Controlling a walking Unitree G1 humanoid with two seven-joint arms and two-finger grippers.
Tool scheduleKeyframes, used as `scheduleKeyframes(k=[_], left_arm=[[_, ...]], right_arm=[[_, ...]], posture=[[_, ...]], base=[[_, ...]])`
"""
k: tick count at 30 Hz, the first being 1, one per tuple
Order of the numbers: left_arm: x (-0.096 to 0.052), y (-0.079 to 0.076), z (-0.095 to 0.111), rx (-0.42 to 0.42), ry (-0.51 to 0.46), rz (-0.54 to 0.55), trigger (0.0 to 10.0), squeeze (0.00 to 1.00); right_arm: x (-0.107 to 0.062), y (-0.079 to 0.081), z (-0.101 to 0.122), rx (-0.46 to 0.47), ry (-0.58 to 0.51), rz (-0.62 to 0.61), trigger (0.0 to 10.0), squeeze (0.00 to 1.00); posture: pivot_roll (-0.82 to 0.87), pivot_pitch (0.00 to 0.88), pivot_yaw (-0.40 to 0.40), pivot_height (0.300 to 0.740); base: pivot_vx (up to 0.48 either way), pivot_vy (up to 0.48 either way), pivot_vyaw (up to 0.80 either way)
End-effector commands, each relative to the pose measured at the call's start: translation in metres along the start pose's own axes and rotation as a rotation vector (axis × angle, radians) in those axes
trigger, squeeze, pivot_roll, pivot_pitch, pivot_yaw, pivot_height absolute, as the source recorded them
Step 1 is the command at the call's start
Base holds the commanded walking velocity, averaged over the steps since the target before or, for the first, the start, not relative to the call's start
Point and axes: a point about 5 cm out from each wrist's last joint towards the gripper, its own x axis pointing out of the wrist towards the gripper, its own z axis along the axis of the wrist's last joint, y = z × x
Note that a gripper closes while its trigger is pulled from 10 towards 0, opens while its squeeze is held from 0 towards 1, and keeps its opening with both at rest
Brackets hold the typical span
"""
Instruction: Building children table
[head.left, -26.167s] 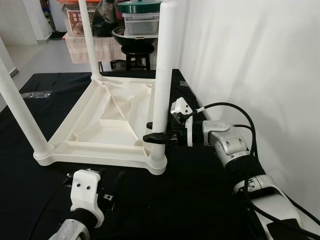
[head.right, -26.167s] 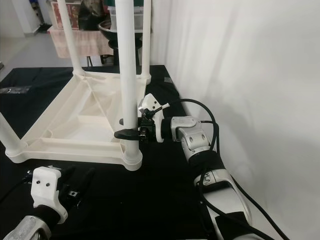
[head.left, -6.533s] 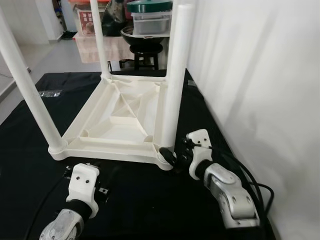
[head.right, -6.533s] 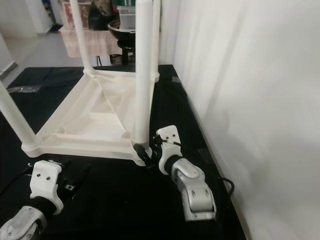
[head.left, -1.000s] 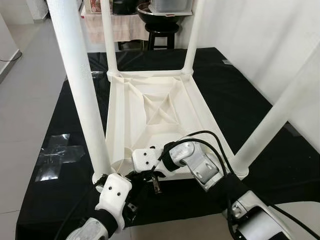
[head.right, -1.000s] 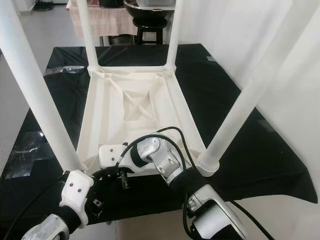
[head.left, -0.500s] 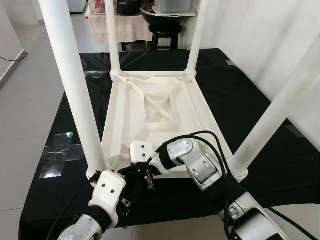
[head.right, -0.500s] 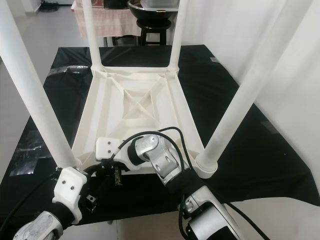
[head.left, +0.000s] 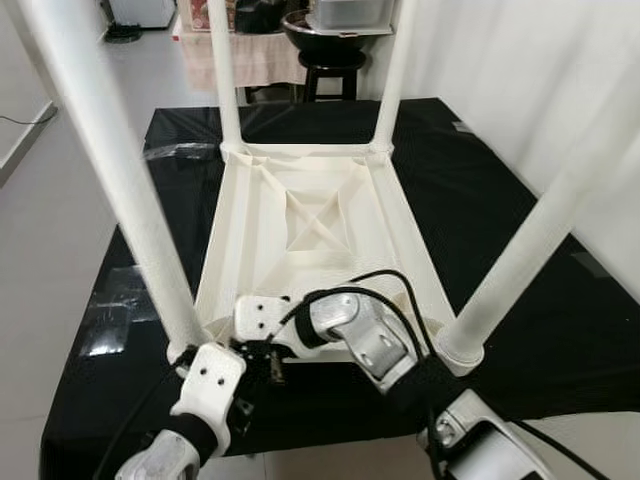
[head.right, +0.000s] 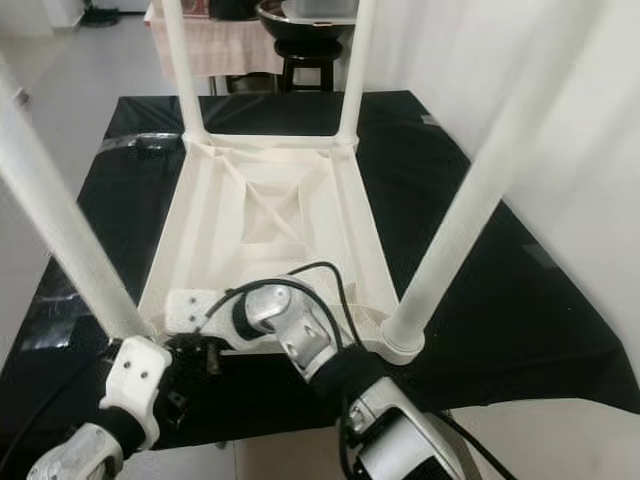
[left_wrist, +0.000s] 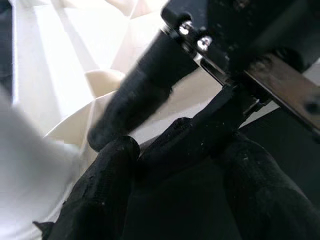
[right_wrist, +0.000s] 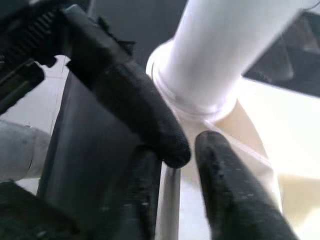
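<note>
Evidently the white children's table (head.left: 310, 215) lies upside down on the black mat (head.left: 480, 190) so its legs stand up, and both grippers, the left gripper (head.left: 240, 395) and the right gripper (head.left: 268, 360), crowd the near-left leg (head.left: 130, 200) at its socket, seemingly to seat it, the right one's jaws parted about the frame edge, though whether the left's are open or closed I cannot tell.

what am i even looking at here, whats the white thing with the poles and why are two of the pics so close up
The white thing is a small plastic children's table lying upside down on a black mat, with its four legs sticking up. A humanoid robot is assembling it. The two wide pictures come from cameras in its head, looking down. The silver arms at the bottom are its own: the right gripper reaches across to the table's near-left corner, and the left gripper sits just beside it. The two close-ups come from cameras on its wrists, looking along the black fingers at that corner, where a leg meets the frame.
</note>
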Motion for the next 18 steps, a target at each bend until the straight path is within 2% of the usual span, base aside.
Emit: scheduleKeyframes(k=[1,3,4,5,7,8,9,10,11,12,13,14,16,17,18], left_arm=[[0.008,-0.007,0.000,-0.014,-0.003,-0.033,10.0,0.00],[0.008,-0.006,0.000,-0.011,-0.005,-0.033,10.0,0.00],[0.008,-0.006,0.000,-0.011,-0.005,-0.033,10.0,0.00],[0.009,-0.005,0.001,-0.008,-0.006,-0.033,10.0,0.00],[0.009,-0.005,0.001,-0.008,-0.006,-0.033,10.0,0.00],[0.009,-0.005,0.001,-0.007,-0.008,-0.033,10.0,0.00],[0.009,-0.003,0.002,-0.007,-0.011,-0.032,10.0,0.00],[0.009,-0.003,0.002,-0.007,-0.011,-0.032,10.0,0.00],[0.009,-0.002,0.002,-0.007,-0.012,-0.032,10.0,0.00],[0.009,-0.001,0.003,-0.013,-0.014,-0.038,10.0,0.00],[0.009,-0.001,0.003,-0.013,-0.014,-0.038,10.0,0.00],[0.009,0.000,0.003,-0.017,-0.015,-0.042,10.0,0.00],[0.007,-0.001,0.002,-0.038,-0.017,-0.074,10.0,0.00],[0.007,-0.001,0.002,-0.038,-0.017,-0.074,10.0,0.00],[0.006,-0.002,0.002,-0.054,-0.020,-0.093,10.0,0.00]], right_arm=[[0.020,0.016,0.040,-0.123,-0.159,0.113,10.0,1.00],[0.002,0.003,0.030,-0.126,-0.139,0.058,10.0,1.00],[0.002,0.003,0.030,-0.126,-0.139,0.058,10.0,1.00],[-0.009,-0.001,0.024,-0.138,-0.122,0.045,10.0,1.00],[-0.009,-0.001,0.024,-0.138,-0.122,0.045,10.0,1.00],[-0.019,-0.003,0.018,-0.150,-0.100,0.047,10.0,1.00],[-0.036,-0.004,0.005,-0.155,-0.055,0.046,10.0,0.04],[-0.036,-0.004,0.005,-0.155,-0.055,0.046,10.0,0.04],[-0.046,-0.004,-0.002,-0.157,-0.025,0.045,10.0,0.04],[-0.063,-0.003,-0.016,-0.141,0.028,0.038,10.0,0.00],[-0.063,-0.003,-0.016,-0.141,0.028,0.038,10.0,0.00],[-0.074,-0.003,-0.024,-0.131,0.062,0.030,10.0,0.00],[-0.106,0.003,-0.045,-0.052,0.140,-0.012,10.0,0.00],[-0.106,0.003,-0.045,-0.052,0.140,-0.012,10.0,0.00],[-0.119,0.008,-0.053,-0.008,0.160,-0.018,10.0,0.00]], posture=[[0.04,0.015,-0.039,0.740],[0.04,0.010,-0.037,0.740],[0.04,0.010,-0.037,0.740],[0.04,0.007,-0.035,0.740],[0.04,0.007,-0.035,0.740],[0.04,0.007,-0.035,0.740],[0.04,0.002,-0.032,0.740],[0.04,0.002,-0.032,0.740],[0.04,0.002,-0.032,0.740],[0.04,0.000,-0.027,0.740],[0.04,0.000,-0.027,0.740],[0.04,0.000,-0.027,0.740],[0.03,0.000,-0.020,0.740],[0.03,0.000,-0.020,0.740],[0.02,0.000,-0.016,0.740]], base=[[0.000,0.000,0.00],[0.000,0.000,0.00],[0.000,0.000,0.00],[0.000,0.000,0.00],[0.000,0.000,0.00],[0.000,0.000,0.00],[0.000,0.000,0.00],[0.000,0.000,0.00],[0.000,0.000,0.00],[0.000,0.000,0.00],[0.000,0.000,0.00],[0.000,0.000,0.00],[0.000,0.000,0.00],[0.000,0.000,0.00],[0.000,0.000,0.00]])
